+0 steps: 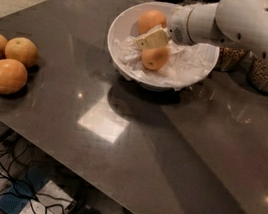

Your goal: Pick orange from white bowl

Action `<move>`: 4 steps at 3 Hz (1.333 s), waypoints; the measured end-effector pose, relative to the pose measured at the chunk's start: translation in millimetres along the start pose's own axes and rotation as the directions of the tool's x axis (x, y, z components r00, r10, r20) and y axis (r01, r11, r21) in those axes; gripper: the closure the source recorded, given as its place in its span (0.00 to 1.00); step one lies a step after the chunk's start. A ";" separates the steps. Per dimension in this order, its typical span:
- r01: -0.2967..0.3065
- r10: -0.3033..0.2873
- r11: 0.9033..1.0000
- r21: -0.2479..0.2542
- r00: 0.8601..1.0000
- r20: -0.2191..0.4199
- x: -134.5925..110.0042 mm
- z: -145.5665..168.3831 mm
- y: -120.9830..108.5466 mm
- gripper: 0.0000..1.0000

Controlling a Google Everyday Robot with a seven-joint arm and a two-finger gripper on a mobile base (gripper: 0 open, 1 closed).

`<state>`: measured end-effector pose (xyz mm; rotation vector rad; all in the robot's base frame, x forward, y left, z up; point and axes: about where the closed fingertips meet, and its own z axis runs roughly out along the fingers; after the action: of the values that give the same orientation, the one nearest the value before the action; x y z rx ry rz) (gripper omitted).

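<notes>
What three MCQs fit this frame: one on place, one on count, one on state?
1. Where is the gripper?
A. over the floor cables
B. inside the white bowl, at the near orange
C. among the loose oranges at left

2. How many oranges lie in the white bowl?
A. one
B. two
C. four

3. How does the white bowl stand?
A. upright on the table
B. tipped on its side
C. upside down

Key:
1 B: the gripper is at the top of the near orange, within the bowl's rim.
2 B: the near orange and a far orange behind it.
3 A: its opening faces up, with crumpled paper inside.
</notes>
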<state>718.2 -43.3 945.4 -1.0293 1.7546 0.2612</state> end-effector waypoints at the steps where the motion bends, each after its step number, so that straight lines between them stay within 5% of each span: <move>1: 0.007 -0.007 1.000 0.007 1.000 0.001 -0.6 5.2 -3.2 0.16; 4: 0.041 -0.039 0.997 0.067 0.999 -0.029 -1.1 27.6 -12.9 0.16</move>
<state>746.2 -33.9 938.0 -1.0223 1.7543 0.1615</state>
